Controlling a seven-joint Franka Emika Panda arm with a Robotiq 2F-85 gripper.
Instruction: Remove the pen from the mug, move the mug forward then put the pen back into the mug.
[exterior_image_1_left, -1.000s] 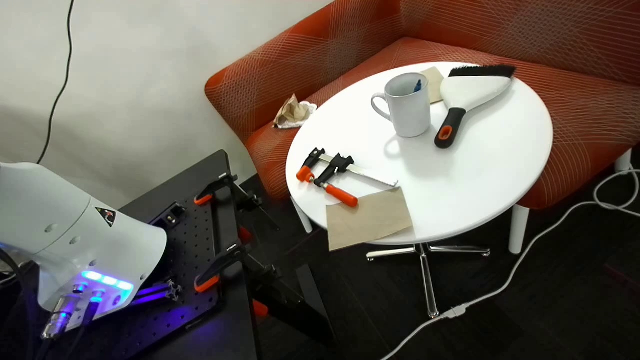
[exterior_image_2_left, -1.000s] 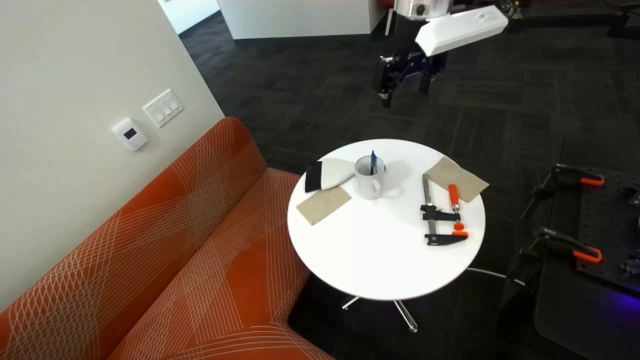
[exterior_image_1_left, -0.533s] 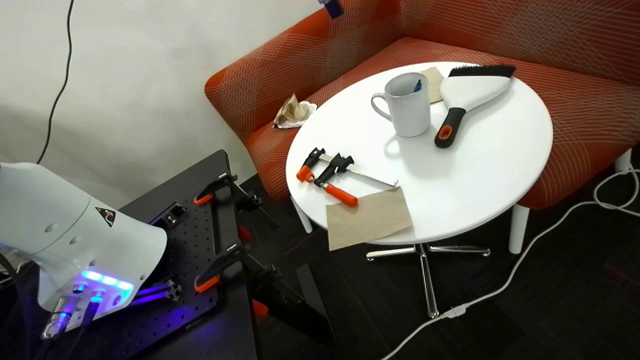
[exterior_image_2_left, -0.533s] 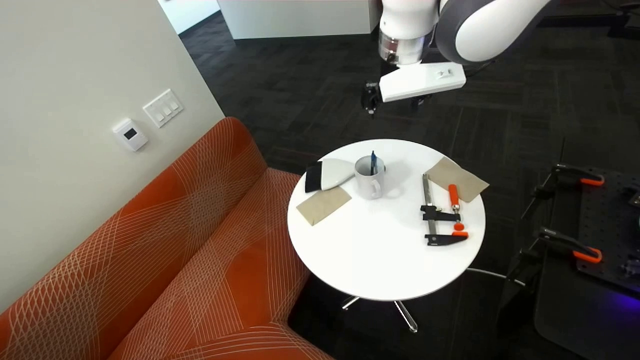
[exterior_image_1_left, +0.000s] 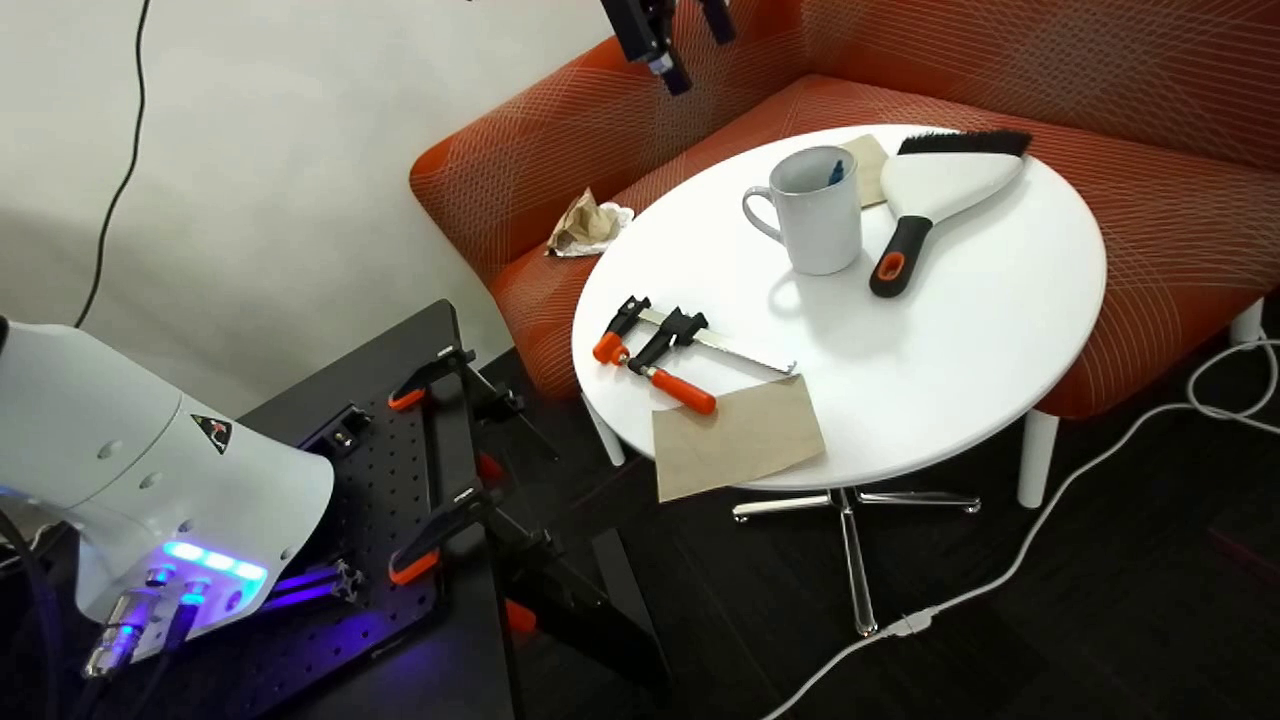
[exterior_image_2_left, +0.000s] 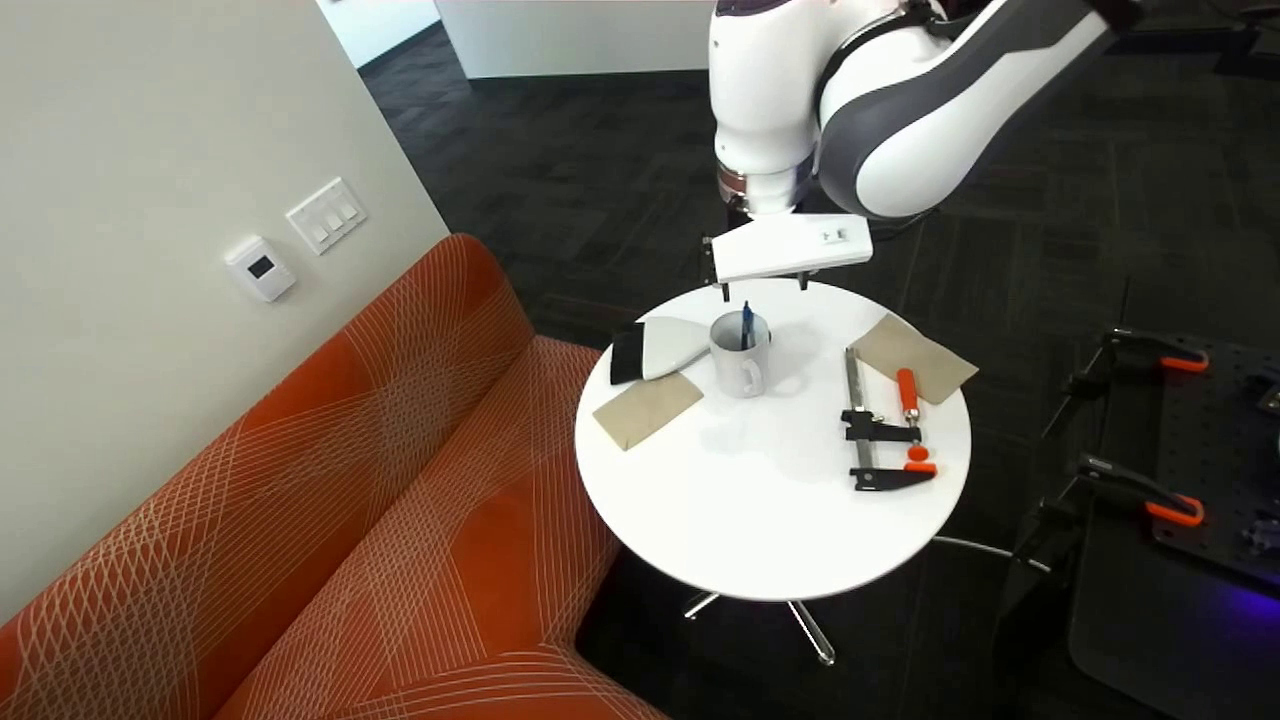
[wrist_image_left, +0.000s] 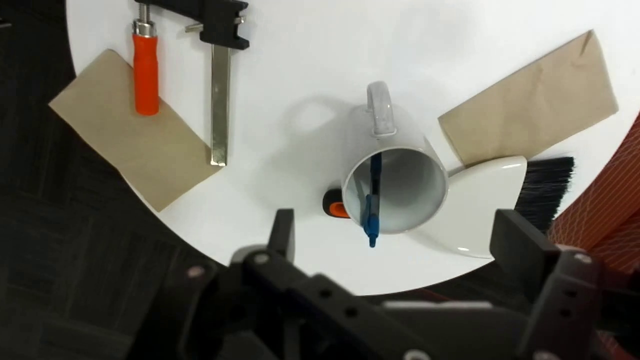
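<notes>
Pincer (wrist_image_left: 393, 231), one: jaws wide apart, raised in the air, apart from the mug (wrist_image_left: 410, 195). Pen (wrist_image_left: 372, 220), blue and black: leaning inside the mug, which stands upright. Brush (wrist_image_left: 480, 205), white, black-bristled: lying just beside the mug. Bar clamp (wrist_image_left: 220, 105), orange-handled: its handle over brown paper (wrist_image_left: 135, 150). Surface (wrist_image_left: 310, 40), round, white: carrying mug, brush, clamp, paper.

The arm (exterior_image_2_left: 960, 110), white and grey, spans an exterior view from the upper right, bending at a rounded joint (exterior_image_2_left: 840, 150) into a nearly upright wrist (exterior_image_2_left: 770, 188). Below that, a slightly tilted white housing (exterior_image_2_left: 790, 246) covers most of the end effector (exterior_image_2_left: 765, 291), which points downward. In the wrist view its dark fingers (wrist_image_left: 284, 232) stand wide apart, facing each other. The base (exterior_image_1_left: 210, 500) shows blue lights (exterior_image_1_left: 218, 562).
</notes>
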